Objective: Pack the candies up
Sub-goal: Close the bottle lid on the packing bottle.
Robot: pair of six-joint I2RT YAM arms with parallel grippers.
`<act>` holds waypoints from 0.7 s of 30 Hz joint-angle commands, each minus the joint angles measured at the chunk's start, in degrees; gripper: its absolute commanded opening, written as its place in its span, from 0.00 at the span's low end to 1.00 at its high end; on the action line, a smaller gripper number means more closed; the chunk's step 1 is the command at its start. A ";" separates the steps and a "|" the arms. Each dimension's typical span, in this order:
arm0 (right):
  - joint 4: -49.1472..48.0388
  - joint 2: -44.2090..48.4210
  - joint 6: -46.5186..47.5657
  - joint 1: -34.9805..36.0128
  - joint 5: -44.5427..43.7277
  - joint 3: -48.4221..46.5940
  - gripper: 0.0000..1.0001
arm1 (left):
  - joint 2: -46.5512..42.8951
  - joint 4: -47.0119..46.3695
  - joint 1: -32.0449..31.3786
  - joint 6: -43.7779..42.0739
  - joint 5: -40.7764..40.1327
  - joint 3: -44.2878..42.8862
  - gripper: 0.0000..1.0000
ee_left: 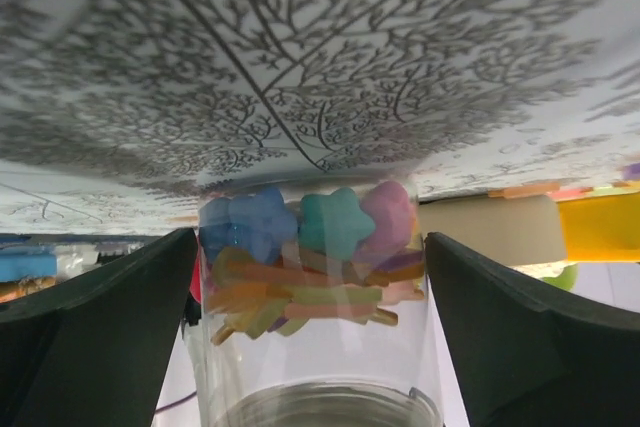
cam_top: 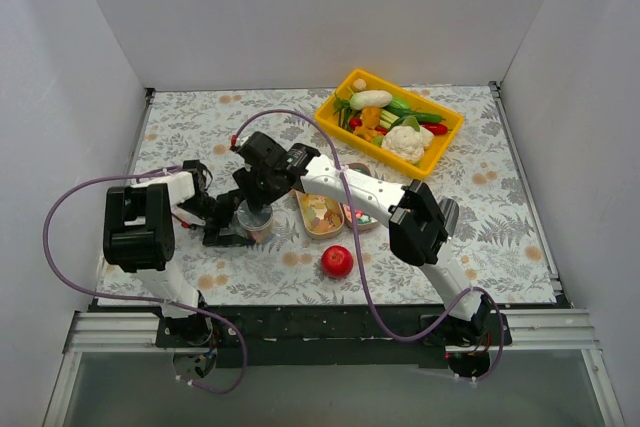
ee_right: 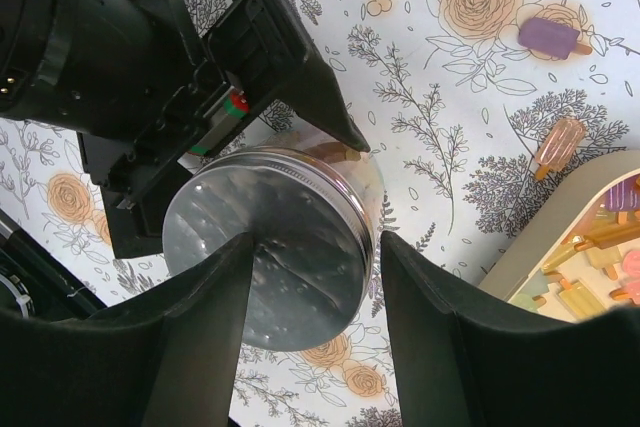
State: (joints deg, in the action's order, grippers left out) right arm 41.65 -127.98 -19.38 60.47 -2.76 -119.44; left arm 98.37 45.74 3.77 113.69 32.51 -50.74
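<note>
A clear jar (cam_top: 255, 222) with a silver lid (ee_right: 270, 207) stands on the floral table. Through its wall I see small candies (ee_left: 300, 237) inside: blue, teal and pink stars over orange and yellow sticks. My left gripper (ee_left: 310, 282) is open around the jar's sides, and its black body shows in the right wrist view (ee_right: 200, 77). My right gripper (ee_right: 317, 257) hangs open just above the lid, one finger over it and one at its right edge. More candies (cam_top: 322, 213) lie in a beige oval tray (ee_right: 520, 257). Two loose stick candies (ee_right: 558, 142) lie on the table.
A glossy red toy fruit (cam_top: 337, 261) sits near the front edge. A yellow bin (cam_top: 440, 147) of toy vegetables stands at the back right. A second small dish (cam_top: 362, 217) lies beside the tray. White walls close off three sides.
</note>
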 commanded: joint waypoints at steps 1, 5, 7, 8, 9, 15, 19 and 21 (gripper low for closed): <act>9.24 -5.87 2.15 -0.17 -4.09 3.95 0.60 | 1.39 -1.52 -1.66 11.38 2.99 -0.15 0.98; 8.80 -5.35 2.15 -0.17 -4.09 5.27 0.60 | 1.66 -3.36 -2.10 11.99 4.14 -0.94 0.98; 8.80 -5.17 2.06 -0.17 -4.18 5.53 0.60 | 1.30 -3.98 -2.10 12.87 4.14 -0.50 0.97; 8.80 -5.08 2.06 -0.17 -4.44 5.53 0.60 | 1.21 -4.42 -2.10 13.13 4.14 -0.24 0.91; 8.89 -5.00 2.06 -0.17 -4.53 5.53 0.60 | 1.04 -4.95 -2.10 13.40 4.31 0.11 0.84; 7.40 -2.63 2.32 -0.17 -6.02 5.09 0.65 | 1.39 -6.10 -2.19 13.23 5.28 3.45 0.46; 5.81 -0.78 3.03 -0.17 -6.90 3.95 0.68 | 2.09 -6.89 -2.19 12.87 5.72 4.95 0.39; 5.73 -0.86 3.29 -0.17 -7.34 2.90 0.69 | 2.53 -6.80 -2.10 12.52 5.89 4.86 0.40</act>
State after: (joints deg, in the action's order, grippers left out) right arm 40.69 -126.69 -19.14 60.45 -4.43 -117.84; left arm 98.02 41.19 2.35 114.69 34.06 -49.04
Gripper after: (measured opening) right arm 0.684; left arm 0.686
